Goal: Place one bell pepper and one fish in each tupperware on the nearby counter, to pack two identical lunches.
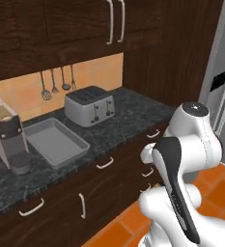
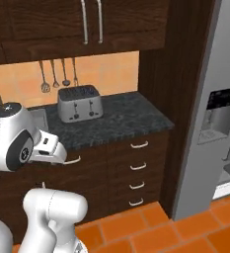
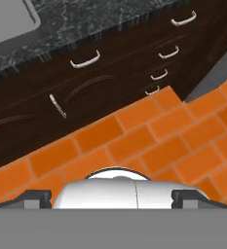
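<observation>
One grey tupperware [image 1: 55, 141] sits empty on the counter [image 1: 123, 118] left of the toaster [image 1: 90, 105]; gripper [image 3: 111, 195] spread open, empty; packing apparently unstarted.

no text, label, brand, number or sign can be read anywhere.

Up beyond the jaws, the tupperware [image 3: 10, 17] is sliced off by the hand view's top-left corner, so just one grey corner shows, and in the right base view the tupperware [image 2: 39, 118] is a sliver tucked behind the arm's white elbow. The counter [image 1: 126, 113] runs out past the left edge of the left base view, and the coffee machine [image 1: 7, 132] there is clipped by that same edge. Hanging utensils [image 1: 56, 82] on the wall are small but can be told apart by shape.
</observation>
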